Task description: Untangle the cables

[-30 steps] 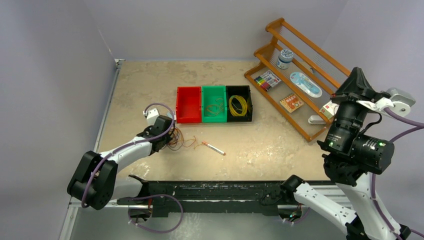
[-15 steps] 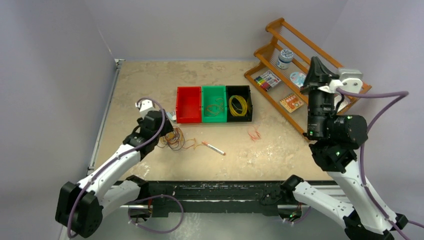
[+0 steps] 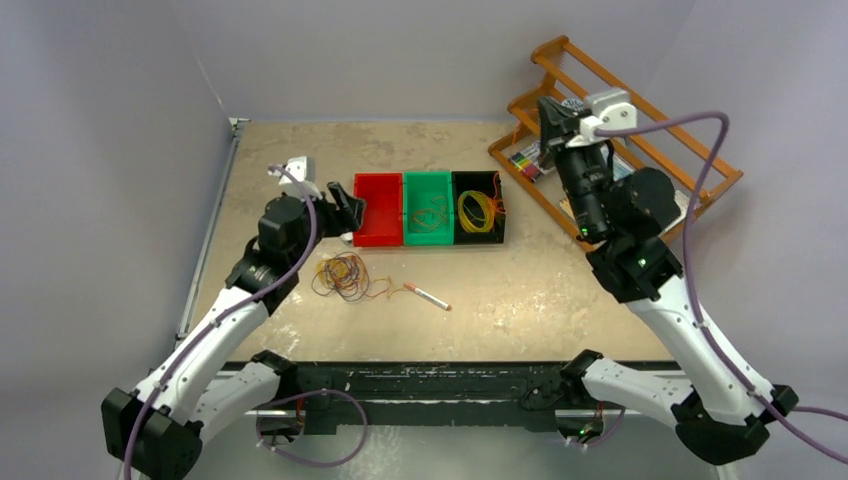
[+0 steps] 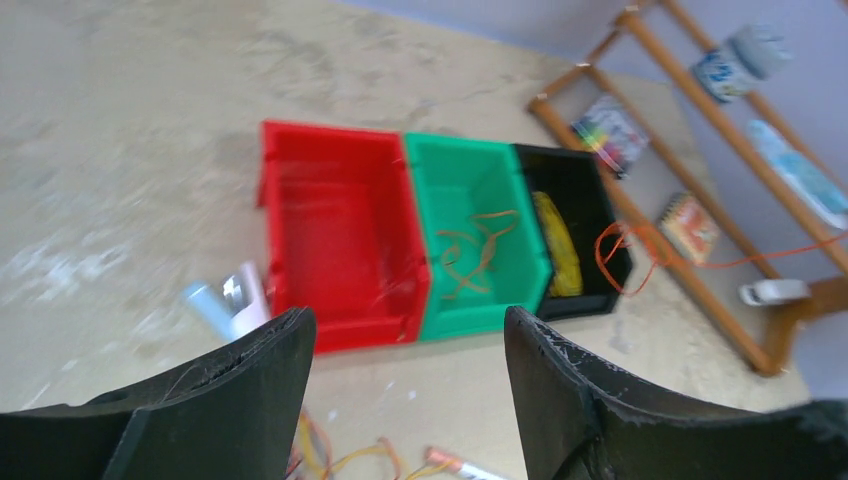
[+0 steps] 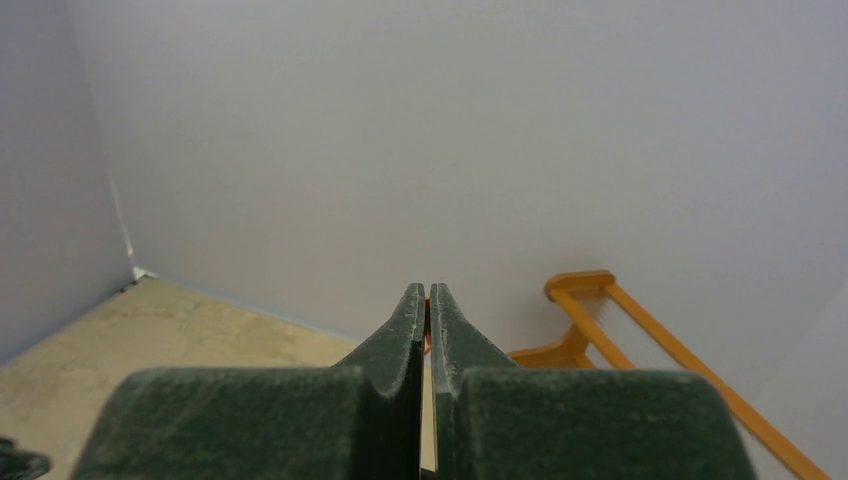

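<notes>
A hand-sized tangle of cables (image 3: 340, 275), orange, brown and dark, lies loose on the table in front of the red bin (image 3: 377, 212). My left gripper (image 3: 345, 213) hovers above and behind it, open and empty (image 4: 410, 320); a few strands show below its fingers (image 4: 345, 458). One orange cable (image 4: 612, 262) dangles by the black bin (image 3: 478, 207), a strand of it running off to the right. My right gripper (image 3: 547, 110) is raised high by the rack, shut (image 5: 428, 292), with an orange sliver pinched between the fingers.
A green bin (image 3: 428, 207) holding a brown cable sits between the red and black bins; the black one holds a yellow coil. A pen (image 3: 428, 296) lies right of the tangle. A wooden rack (image 3: 690, 140) with small items stands back right.
My left gripper opened, let go of the tangle and rose toward the red bin. The right arm swung left and back, still shut, carrying the orange cable toward the black bin.
</notes>
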`<action>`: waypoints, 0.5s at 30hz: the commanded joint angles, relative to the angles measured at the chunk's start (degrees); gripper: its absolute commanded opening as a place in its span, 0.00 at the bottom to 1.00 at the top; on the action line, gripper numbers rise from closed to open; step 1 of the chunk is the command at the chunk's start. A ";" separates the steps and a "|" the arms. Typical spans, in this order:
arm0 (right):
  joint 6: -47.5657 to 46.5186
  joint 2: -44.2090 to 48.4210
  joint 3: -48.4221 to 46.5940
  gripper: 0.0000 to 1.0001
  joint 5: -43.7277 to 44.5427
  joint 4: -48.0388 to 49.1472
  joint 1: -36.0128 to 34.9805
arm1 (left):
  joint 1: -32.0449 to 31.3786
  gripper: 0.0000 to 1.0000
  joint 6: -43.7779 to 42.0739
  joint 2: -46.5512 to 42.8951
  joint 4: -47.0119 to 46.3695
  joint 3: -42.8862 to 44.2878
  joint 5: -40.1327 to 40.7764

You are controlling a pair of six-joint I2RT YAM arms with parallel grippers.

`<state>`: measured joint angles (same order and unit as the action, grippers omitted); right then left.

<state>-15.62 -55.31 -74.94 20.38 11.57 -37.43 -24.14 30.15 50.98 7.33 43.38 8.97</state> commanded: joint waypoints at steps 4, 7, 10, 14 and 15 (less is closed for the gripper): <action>4.89 -4.37 -6.58 0.00 -9.41 -2.58 0.22 | -7.18 0.71 -6.75 7.40 -13.01 8.65 -10.47; 5.78 -5.29 -7.53 0.00 -12.13 -3.64 0.25 | -12.71 0.71 -11.04 11.46 -11.80 12.79 -8.16; 6.76 -6.36 -8.52 0.00 -15.14 -4.76 0.25 | -14.40 0.71 -12.03 14.03 -14.54 14.59 -13.19; 8.32 -7.48 -9.46 0.00 -19.62 -5.82 0.22 | -15.69 0.71 -13.67 15.29 -19.62 14.99 -17.38; 8.96 -7.78 -9.71 0.00 -20.53 -6.11 0.25 | -15.78 0.71 -14.19 15.51 -20.69 15.13 -18.30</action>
<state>-9.54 -62.61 -81.58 5.98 5.39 -37.43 -39.20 19.84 66.11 -5.21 55.61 -3.84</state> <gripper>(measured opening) 0.008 0.709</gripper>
